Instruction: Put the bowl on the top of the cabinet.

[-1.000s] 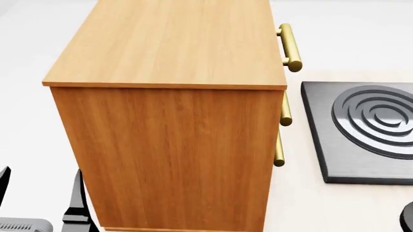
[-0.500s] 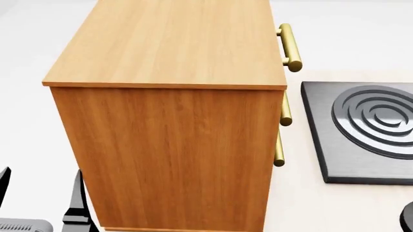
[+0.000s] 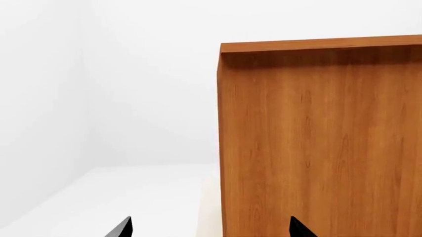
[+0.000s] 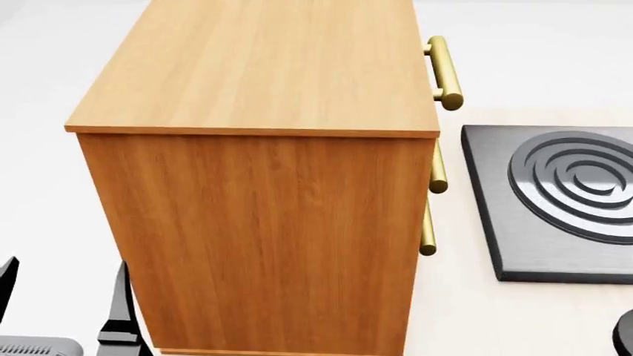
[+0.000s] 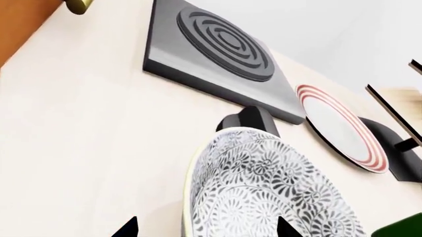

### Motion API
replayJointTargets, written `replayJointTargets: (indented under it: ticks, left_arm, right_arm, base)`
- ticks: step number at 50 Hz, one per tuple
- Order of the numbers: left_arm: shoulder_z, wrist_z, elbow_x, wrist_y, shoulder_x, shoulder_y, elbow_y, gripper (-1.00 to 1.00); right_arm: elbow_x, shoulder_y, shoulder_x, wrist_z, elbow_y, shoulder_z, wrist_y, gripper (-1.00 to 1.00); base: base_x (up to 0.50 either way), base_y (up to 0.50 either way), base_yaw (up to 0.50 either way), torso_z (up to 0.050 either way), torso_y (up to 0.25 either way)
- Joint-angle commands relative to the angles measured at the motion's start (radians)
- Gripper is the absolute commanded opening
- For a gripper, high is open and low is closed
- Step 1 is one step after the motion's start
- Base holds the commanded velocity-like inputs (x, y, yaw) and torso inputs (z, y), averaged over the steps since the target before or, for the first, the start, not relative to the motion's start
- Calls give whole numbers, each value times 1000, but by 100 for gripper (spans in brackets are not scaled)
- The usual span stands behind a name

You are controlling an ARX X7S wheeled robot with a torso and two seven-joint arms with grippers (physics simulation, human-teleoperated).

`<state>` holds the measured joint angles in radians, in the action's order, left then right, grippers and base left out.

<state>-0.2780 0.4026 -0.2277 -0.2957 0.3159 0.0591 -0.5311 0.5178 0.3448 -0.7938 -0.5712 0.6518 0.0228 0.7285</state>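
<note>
The bowl [image 5: 264,192], white with a dense grey floral pattern, fills the near part of the right wrist view and rests on the cream table. My right gripper [image 5: 205,228] is open, its two black fingertips standing either side of the bowl's near rim. The bowl is hidden in the head view. The cabinet [image 4: 257,222] is orange-brown wood with a lighter flat top [image 4: 267,67] that is bare. My left gripper [image 4: 61,297] is open and holds nothing, low beside the cabinet's left side [image 3: 316,138].
A dark grey square plate with raised rings [image 4: 564,196] lies right of the cabinet. Brass handles [image 4: 445,74] stick out of the cabinet's right face. Beyond the bowl are a black stand [image 5: 254,118] and a red-ringed white plate [image 5: 343,128].
The left gripper's fingers have shifted very slightly in the head view. Nothing else has visibly moved.
</note>
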Motion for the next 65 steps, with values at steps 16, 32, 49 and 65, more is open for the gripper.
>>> replayJointTargets:
  ticks: [16, 32, 49, 65]
  left_arm:
    - [-6, 13, -4, -7, 8, 0, -14, 100]
    - [-7, 18, -8, -3, 12, -1, -12, 100]
    - [-10, 22, -13, 3, 16, 0, -8, 100]
    - [-13, 27, -16, 6, 20, -1, -8, 100]
  right_arm:
    - [-13, -6, 12, 5, -39, -10, -24, 100]
    - [-32, -11, 21, 9, -71, -33, -39, 100]
    - [-31, -14, 21, 7, -72, -32, -37, 100]
    - [-37, -15, 25, 11, -91, -40, -47, 100]
  base:
    - [0, 0, 0, 0, 0]
    - [0, 0, 0, 0, 0]
    - [0, 0, 0, 0, 0]
    - [0, 0, 0, 0, 0]
